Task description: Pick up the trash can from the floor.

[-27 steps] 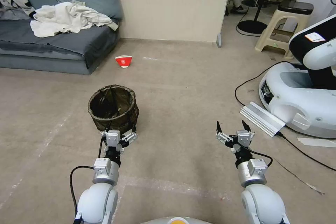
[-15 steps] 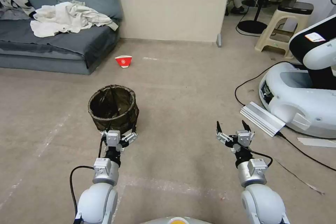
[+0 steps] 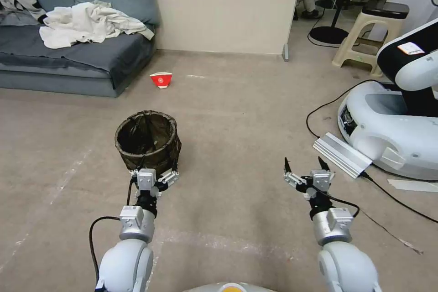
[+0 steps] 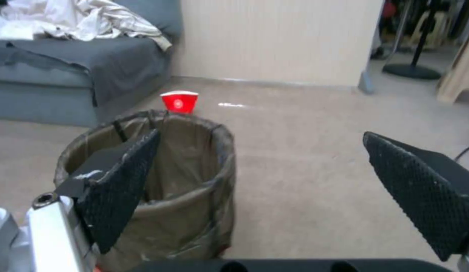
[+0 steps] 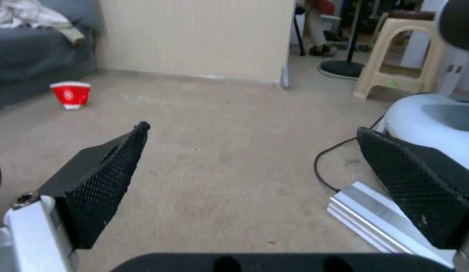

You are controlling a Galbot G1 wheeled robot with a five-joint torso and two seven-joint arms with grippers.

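The trash can (image 3: 147,140), a small round bin lined with a dark brownish crinkled bag, stands upright on the floor (image 3: 237,114) ahead of me on the left. My left gripper (image 3: 153,174) is open just in front of its near side, fingers spread. In the left wrist view the trash can (image 4: 189,189) sits close, with one finger (image 4: 121,185) across its rim line and the other finger (image 4: 421,196) off beside it over bare floor. My right gripper (image 3: 305,168) hangs open over bare floor to the right, holding nothing; its fingers (image 5: 101,181) stand wide apart.
A red-and-white paper cup (image 3: 161,80) lies beyond the can near a grey sofa (image 3: 77,54) with clothes on it. Another white robot base (image 3: 388,127), a metal bar (image 3: 341,154) and black cables (image 3: 319,114) sit at the right. A plastic stool (image 3: 365,36) stands far right.
My right gripper has shifted very slightly toward the right and nearer. The trash can stays where it was, and the left gripper has risen slightly.
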